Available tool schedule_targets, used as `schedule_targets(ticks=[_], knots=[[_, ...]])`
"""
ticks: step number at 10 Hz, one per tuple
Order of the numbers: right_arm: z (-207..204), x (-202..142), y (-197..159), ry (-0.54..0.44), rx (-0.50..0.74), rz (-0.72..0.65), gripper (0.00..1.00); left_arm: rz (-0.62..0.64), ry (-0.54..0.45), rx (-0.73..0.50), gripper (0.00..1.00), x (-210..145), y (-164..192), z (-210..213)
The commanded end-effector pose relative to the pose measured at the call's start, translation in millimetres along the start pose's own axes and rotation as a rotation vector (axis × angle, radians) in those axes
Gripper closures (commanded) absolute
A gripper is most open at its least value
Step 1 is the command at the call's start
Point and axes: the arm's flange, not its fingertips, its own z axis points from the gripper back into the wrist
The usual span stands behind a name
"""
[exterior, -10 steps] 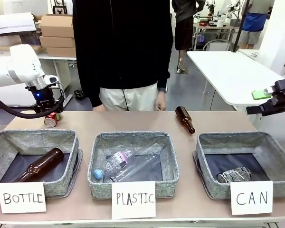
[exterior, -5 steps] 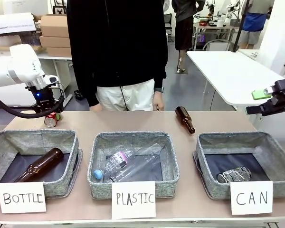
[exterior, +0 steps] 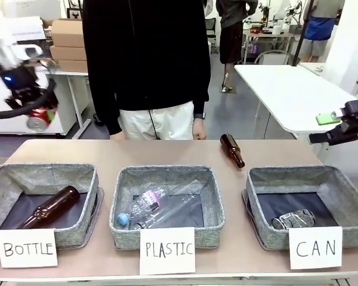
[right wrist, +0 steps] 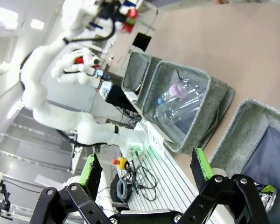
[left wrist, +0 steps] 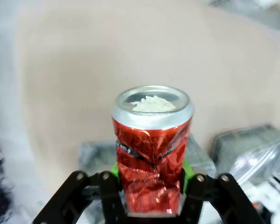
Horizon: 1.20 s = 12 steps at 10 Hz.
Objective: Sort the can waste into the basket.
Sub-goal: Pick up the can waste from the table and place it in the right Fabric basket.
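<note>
1. The red can (left wrist: 151, 140), crumpled along its side, sits clamped between the green pads of our left end effector (left wrist: 149, 179), which holds it in the air off the far-left corner of the surface (exterior: 167, 156), above the level of the BOTTLE basket (exterior: 45, 173).
2. The other can (exterior: 293, 220), dented, already lies in the CAN basket (exterior: 340, 196) at the right end.
3. Our right end effector (right wrist: 147, 175) hangs with its fingers apart and nothing between them, near that basket's far right corner.
4. To do this well, we judge the carry should run high across the PLASTIC basket (exterior: 167, 176) and release low over the dark lining.
5. The brown bottle (exterior: 232, 149) and the person's hand (exterior: 198, 128) lie along the far edge, so we would keep nearer; the idle right arm crowds the drop zone.
</note>
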Motion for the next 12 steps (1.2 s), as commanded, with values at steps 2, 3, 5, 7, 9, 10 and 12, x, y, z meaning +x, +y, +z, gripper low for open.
schedule_targets(ticks=[2, 3, 5, 7, 9, 10, 12], knots=[[1, 1, 4, 0.009, 0.000, -0.019, 0.00, -0.076, -0.071, -0.295, 1.00, -198, -17, 13], [1, 1, 4, 0.009, 0.000, -0.019, 0.00, -0.117, -0.139, -0.332, 1.00, -236, -15, 5], [1, 1, 4, 0.009, 0.000, -0.019, 0.00, -0.064, -0.276, -0.317, 1.00, -236, 6, -2], [1, 1, 4, 0.009, 0.000, -0.019, 0.00, -0.092, -0.135, -0.338, 1.00, -218, -17, 8], [1, 1, 4, 0.009, 0.000, -0.019, 0.00, -0.094, -0.196, -0.347, 0.57, -243, -11, 0], [0, 0, 0, 0.001, 0.000, 0.000, 0.00, -0.225, -0.211, -0.318, 0.57, -211, -57, -30], [79, -25, 31, -0.111, -0.208, 0.000, 0.00, -0.615, -0.159, -0.330, 0.57, -169, -199, -83]])
